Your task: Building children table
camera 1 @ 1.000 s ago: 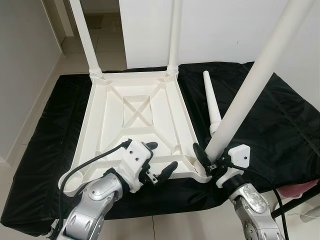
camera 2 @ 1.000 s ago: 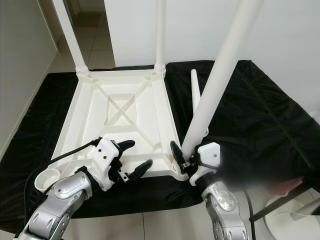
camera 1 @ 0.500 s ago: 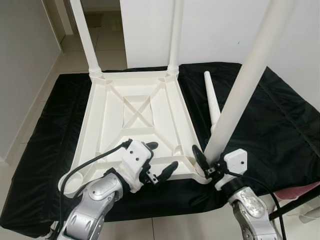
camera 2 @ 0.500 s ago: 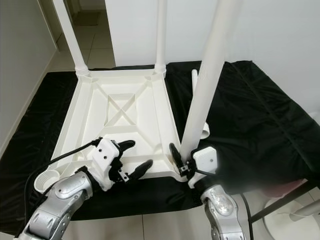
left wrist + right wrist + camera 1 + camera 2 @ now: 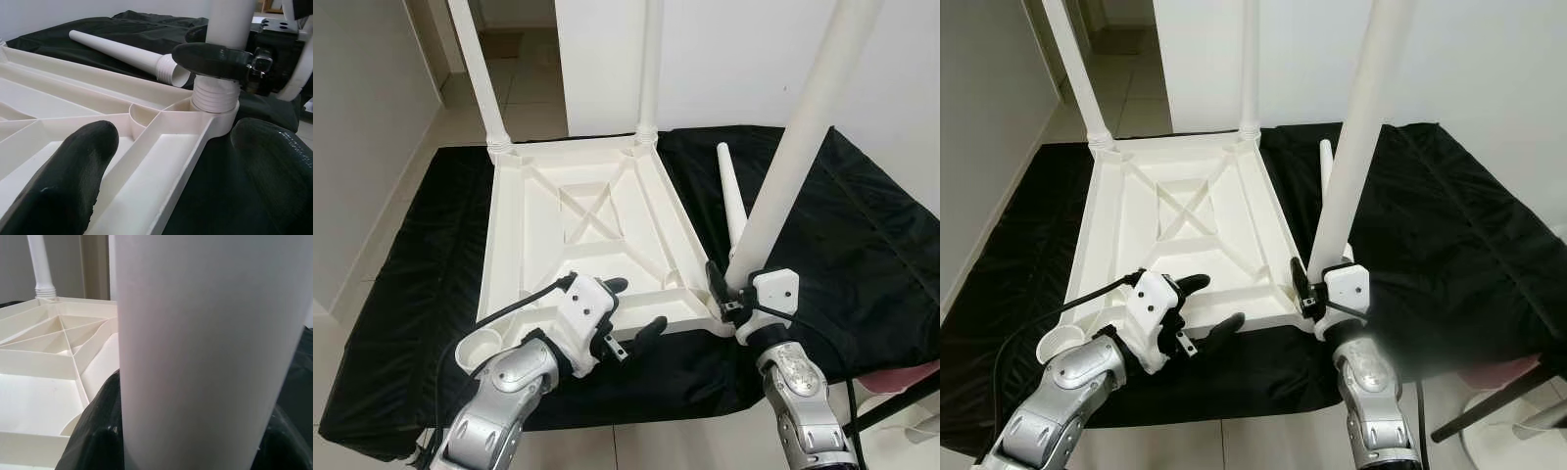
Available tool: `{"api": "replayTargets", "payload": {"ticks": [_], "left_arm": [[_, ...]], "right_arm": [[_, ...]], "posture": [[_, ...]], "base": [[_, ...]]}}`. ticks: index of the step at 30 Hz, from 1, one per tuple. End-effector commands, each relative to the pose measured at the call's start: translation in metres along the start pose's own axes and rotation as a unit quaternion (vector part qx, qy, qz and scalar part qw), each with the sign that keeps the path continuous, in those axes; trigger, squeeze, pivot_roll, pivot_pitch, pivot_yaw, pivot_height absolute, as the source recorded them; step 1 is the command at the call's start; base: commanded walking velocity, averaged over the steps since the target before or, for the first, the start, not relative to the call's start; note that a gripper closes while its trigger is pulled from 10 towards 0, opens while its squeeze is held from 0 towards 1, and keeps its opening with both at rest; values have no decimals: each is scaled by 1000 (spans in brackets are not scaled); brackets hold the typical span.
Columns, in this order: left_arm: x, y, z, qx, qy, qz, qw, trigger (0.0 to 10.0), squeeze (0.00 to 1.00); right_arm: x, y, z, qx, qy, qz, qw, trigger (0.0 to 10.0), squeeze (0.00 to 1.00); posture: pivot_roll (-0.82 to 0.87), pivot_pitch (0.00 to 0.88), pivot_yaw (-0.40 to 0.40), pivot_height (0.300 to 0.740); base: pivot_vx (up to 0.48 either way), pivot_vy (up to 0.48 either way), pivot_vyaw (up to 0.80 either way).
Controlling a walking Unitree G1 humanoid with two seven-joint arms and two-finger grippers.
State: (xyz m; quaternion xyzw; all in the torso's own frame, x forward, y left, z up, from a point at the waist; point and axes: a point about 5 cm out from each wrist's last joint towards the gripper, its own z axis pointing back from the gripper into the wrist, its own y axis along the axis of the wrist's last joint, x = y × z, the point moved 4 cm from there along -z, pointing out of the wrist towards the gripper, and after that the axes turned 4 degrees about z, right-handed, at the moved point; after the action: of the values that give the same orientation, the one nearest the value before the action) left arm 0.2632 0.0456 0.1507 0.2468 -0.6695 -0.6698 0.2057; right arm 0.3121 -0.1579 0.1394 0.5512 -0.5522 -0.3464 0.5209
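Leg (image 5: 790, 157) stands in tabletop (image 5: 578, 225) corner socket, gripped by right claw (image 5: 729, 291); left claw (image 5: 631, 311) open.

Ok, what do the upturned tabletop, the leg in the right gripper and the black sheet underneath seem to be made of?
Tabletop: looks like moulded plastic, off-white and matte, with ribbed bracing underneath. Leg in the right gripper: likely the same plastic, smooth, with a moulded thread at its base. Sheet: thin black plastic film or coated fabric, glossy and wrinkled.

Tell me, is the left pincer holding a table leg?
No, the left pincer is open by the upturned table; the right pincer grips the leg.
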Motion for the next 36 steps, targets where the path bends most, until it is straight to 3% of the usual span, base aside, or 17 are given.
{"api": "replayTargets", "payload": {"ticks": [1,9,12,14,18,28,33,36], "left_arm": [[-1,-2,-1,-3,6,-4,1000,10000,0],[-1,-2,-1,-3,7,-4,1000,10000,0],[0,-3,0,-3,8,-2,1000,10000,0],[1,-3,-1,-3,7,0,1000,10000,0],[1,-3,-2,-2,7,0,1000,10000,0],[1,-2,-2,-2,7,0,1000,10000,0],[0,-2,-2,-1,9,0,1000,10000,0],[0,-1,-3,-1,9,-1,1000,10000,0]], "right_arm": [[-2,-13,0,-30,-2,-9,1000,10000,0],[-6,-10,1,-29,-1,-21,999,10000,0],[-2,-7,1,-35,-66,-48,996,10000,0],[-2,-6,1,-37,-130,-91,987,10000,0],[-8,-12,1,-49,-162,-138,976,10000,0],[-14,-10,-3,-53,-158,-116,979,10000,0],[-22,-6,-15,-69,-145,-67,985,10000,0],[-23,-8,-17,-77,-144,-79,983,10000,0]], "posture": [[-48,0,28,740],[-44,0,24,740],[-49,3,18,740],[-49,3,18,740],[-48,7,20,740],[-48,6,22,740],[-46,10,22,740],[-43,11,21,740]], "base": [[0,0,0],[0,0,0],[0,0,0],[0,0,0],[0,0,0],[0,0,0],[0,0,0],[0,0,0]]}}
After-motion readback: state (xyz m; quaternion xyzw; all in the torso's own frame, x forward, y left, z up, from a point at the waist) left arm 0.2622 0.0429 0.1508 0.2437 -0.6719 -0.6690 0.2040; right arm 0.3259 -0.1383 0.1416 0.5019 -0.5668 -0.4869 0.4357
